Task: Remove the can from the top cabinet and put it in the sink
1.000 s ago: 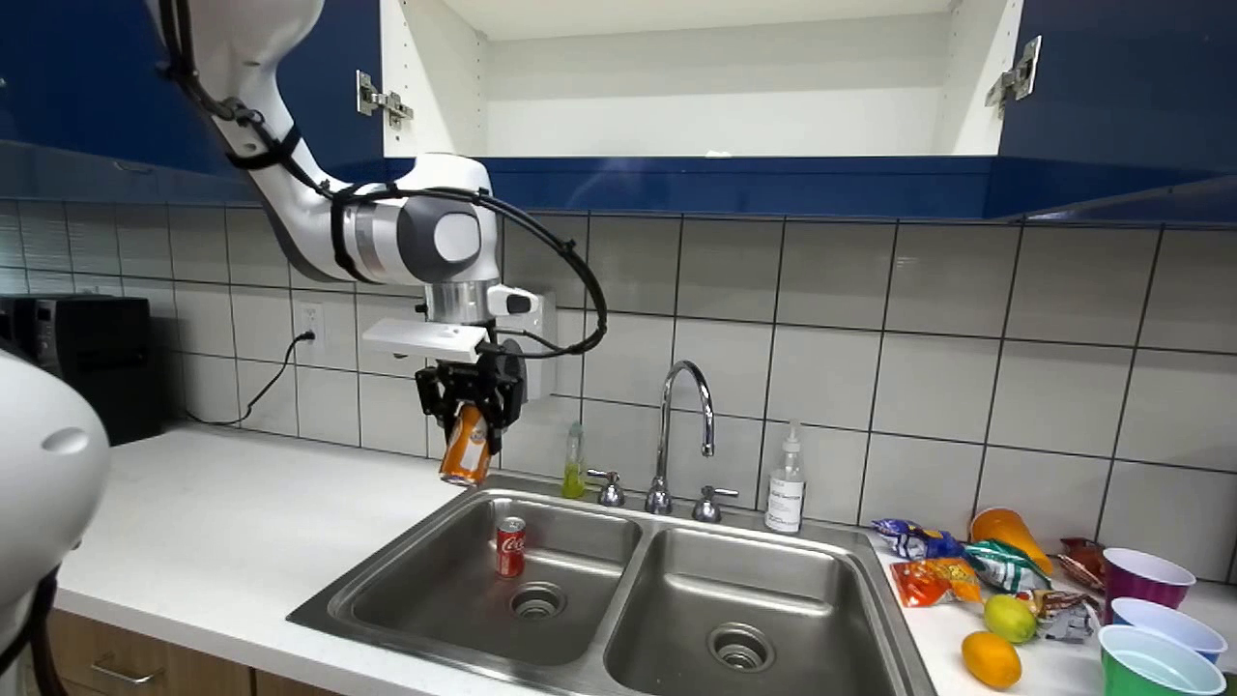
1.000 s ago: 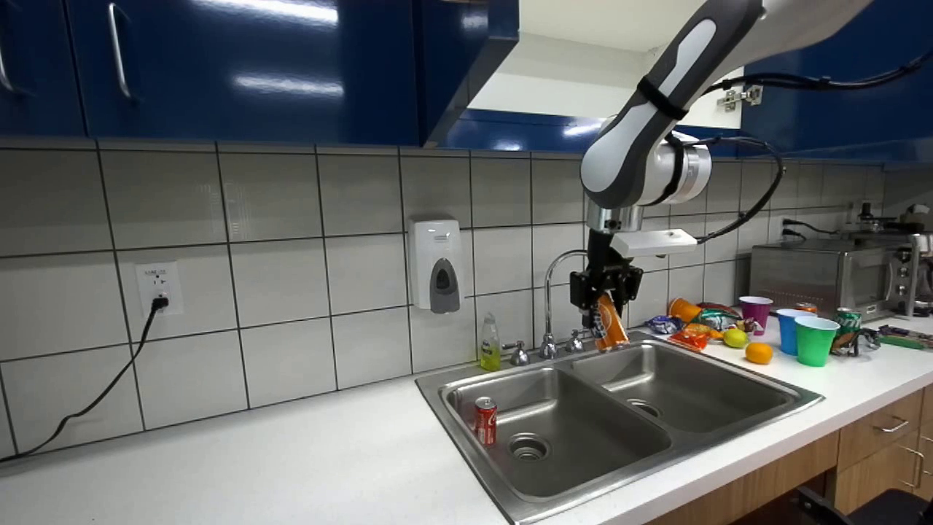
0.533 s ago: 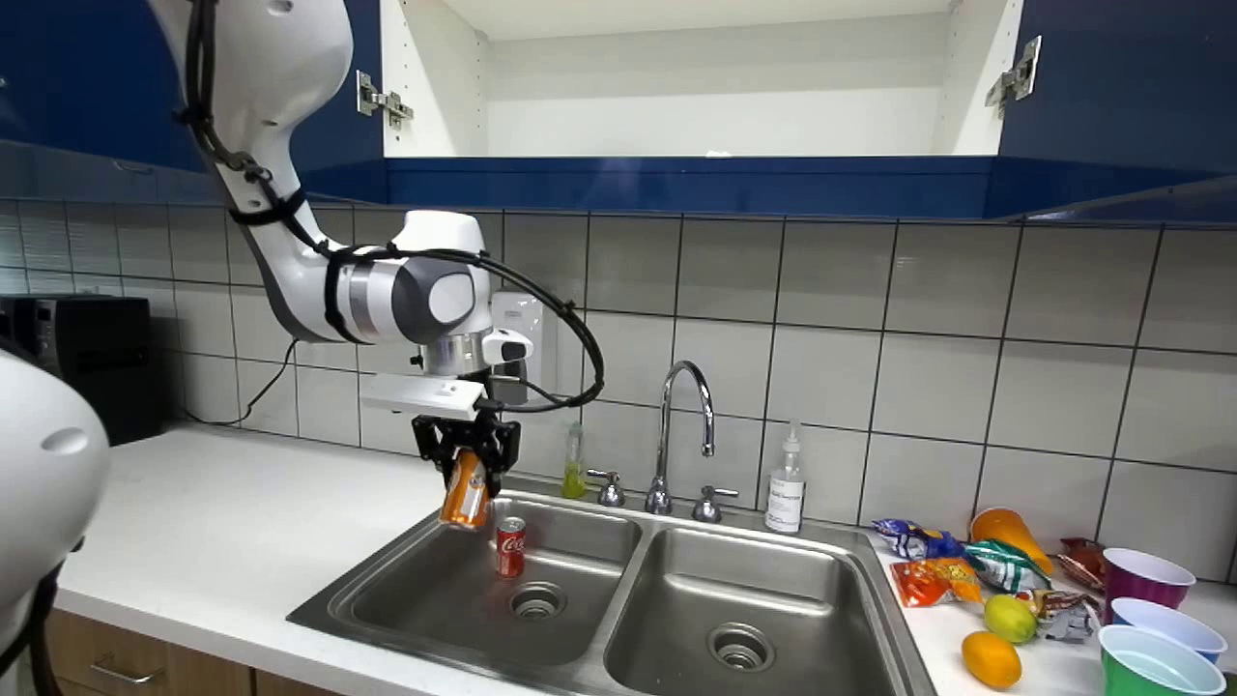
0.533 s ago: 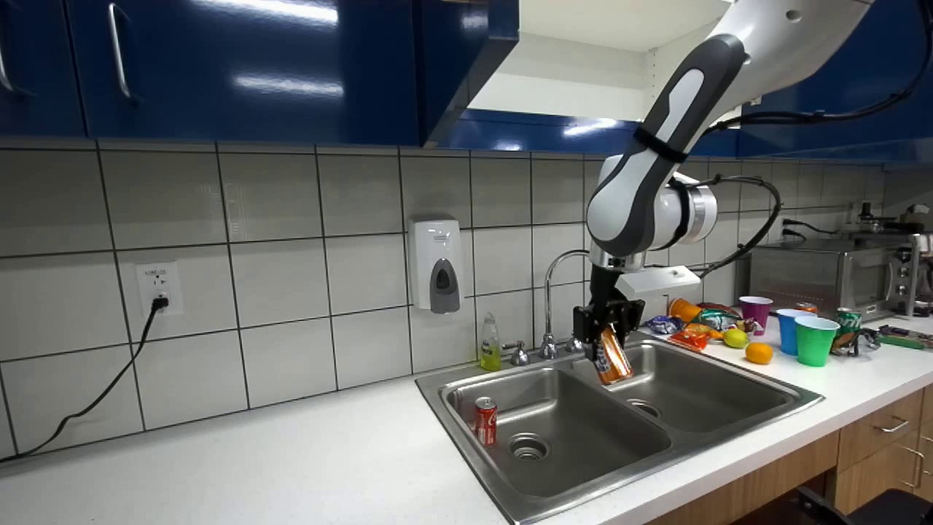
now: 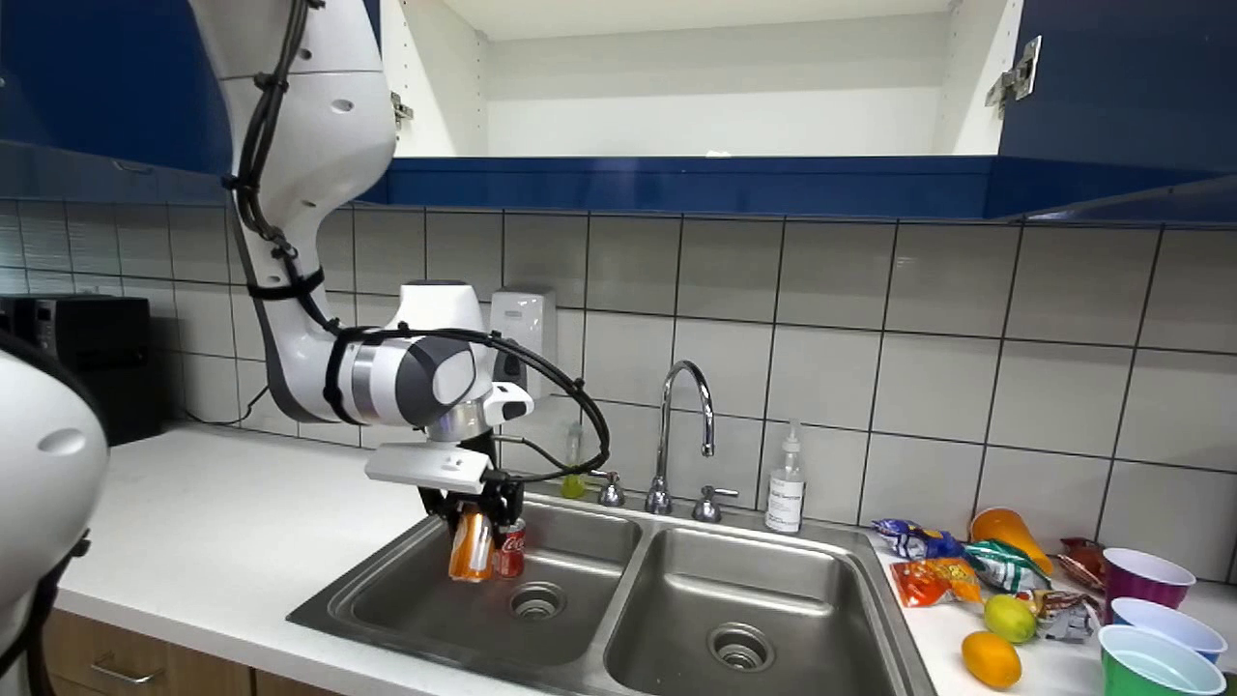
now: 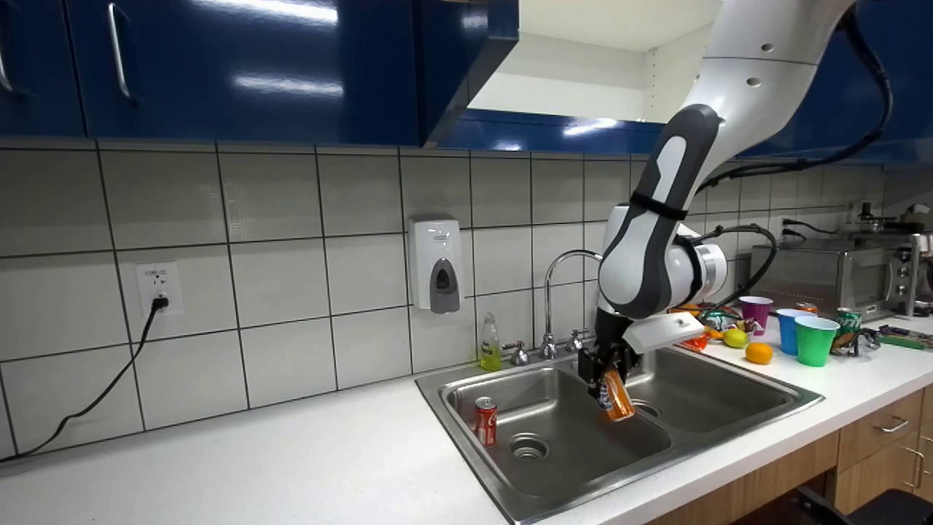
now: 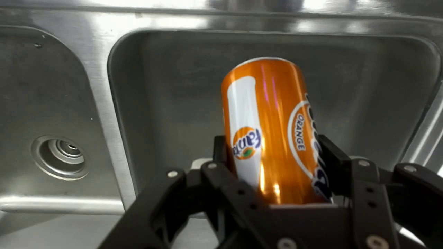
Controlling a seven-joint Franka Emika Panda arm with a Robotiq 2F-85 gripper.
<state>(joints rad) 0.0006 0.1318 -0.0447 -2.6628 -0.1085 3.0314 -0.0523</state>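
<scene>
Tool clamped around the orange can, Fanta label showing, can held tilted over the sink. Red can upright in the left-hand basin in both exterior views. Farther back, pump bottle before the tiled wall; above, top cabinet standing open

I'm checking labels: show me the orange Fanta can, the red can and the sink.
Orange Fanta can (image 7: 273, 133): wrist view, on its orange side.
Red can (image 6: 485, 423): in an exterior view, middle of its side.
Sink (image 5: 622, 599): in an exterior view, on the divider between basins.
</scene>
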